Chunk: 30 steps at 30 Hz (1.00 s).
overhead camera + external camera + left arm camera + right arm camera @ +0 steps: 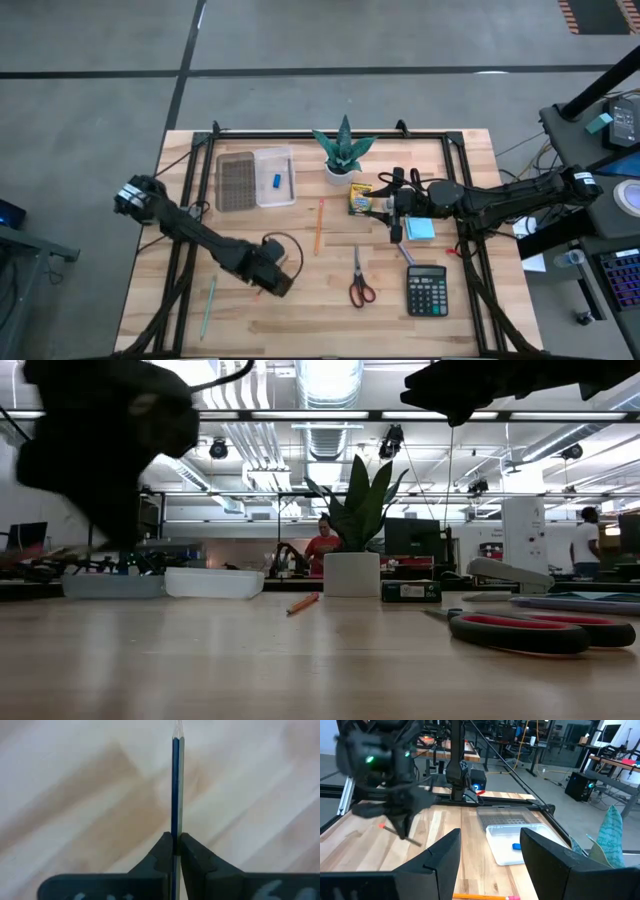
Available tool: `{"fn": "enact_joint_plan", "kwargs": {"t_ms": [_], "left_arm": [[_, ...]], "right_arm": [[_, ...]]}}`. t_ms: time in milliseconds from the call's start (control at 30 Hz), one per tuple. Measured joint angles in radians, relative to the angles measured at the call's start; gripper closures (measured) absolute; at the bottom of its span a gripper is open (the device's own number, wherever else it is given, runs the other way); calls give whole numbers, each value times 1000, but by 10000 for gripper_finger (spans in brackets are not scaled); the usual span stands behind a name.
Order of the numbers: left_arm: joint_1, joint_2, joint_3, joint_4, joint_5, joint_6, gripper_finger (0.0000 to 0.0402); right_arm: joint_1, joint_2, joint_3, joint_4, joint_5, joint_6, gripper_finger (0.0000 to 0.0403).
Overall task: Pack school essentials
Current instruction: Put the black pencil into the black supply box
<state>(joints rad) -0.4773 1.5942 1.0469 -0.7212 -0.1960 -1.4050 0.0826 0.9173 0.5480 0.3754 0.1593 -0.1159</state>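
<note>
Left end effector (272, 272): you see it lower left of centre in the high view, above the bench (300, 325); in the left wrist view its fingers (162, 855) are clamped on a thin pencil (175, 785) that stands straight out between them.
Right end effector (392, 202): right of centre in the high view, hovering between the crayon box and the sticky-note pad; your right wrist view shows its fingers (442, 855) spread apart with nothing between them.
Crayon box (359, 198): centre of the high view, just below the potted plant (344, 150).
Sticky-note pad (420, 229): light blue, right of centre, just above the calculator (426, 290).
Scissors (360, 282): red-handled, lower centre, flat on the bench; at the right of the low view too.
Orange pencil (317, 226): centre, lying nearly upright in the frame, apart from the other items.
Green pencil (207, 305): lower left, near the bench edge.
Clear tray (273, 176): upper centre-left, with a small blue piece (277, 181) inside it; a darker ridged lid (236, 181) lies touching its left side.
Background: a person (322, 546) in red is behind the plant in the low view.
</note>
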Motion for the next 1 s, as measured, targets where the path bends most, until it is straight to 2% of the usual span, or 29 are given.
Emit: {"fn": "enact_joint_plan", "kwargs": {"t_ms": [167,267,567,733,833,1000], "left_arm": [[118,-106,-8,-37,-29,10,399],[226,-161,-9,-68,-50,79,400],[724,-216,-7,-19,-45,495,400],[959,-185,-13,18,24,577,400],[1032,-161,-21,36,71,578,400],[1088,-114,-21,41,82,584,400]], "right_arm": [[0,-9,0,-2,0,0,209],[0,-33,0,-18,0,2,209],[0,-127,0,-168,-1,41,209],[0,-149,0,-238,-1,66,209],[0,-150,0,-261,-1,66,209],[0,-149,0,-269,-1,92,209]]}}
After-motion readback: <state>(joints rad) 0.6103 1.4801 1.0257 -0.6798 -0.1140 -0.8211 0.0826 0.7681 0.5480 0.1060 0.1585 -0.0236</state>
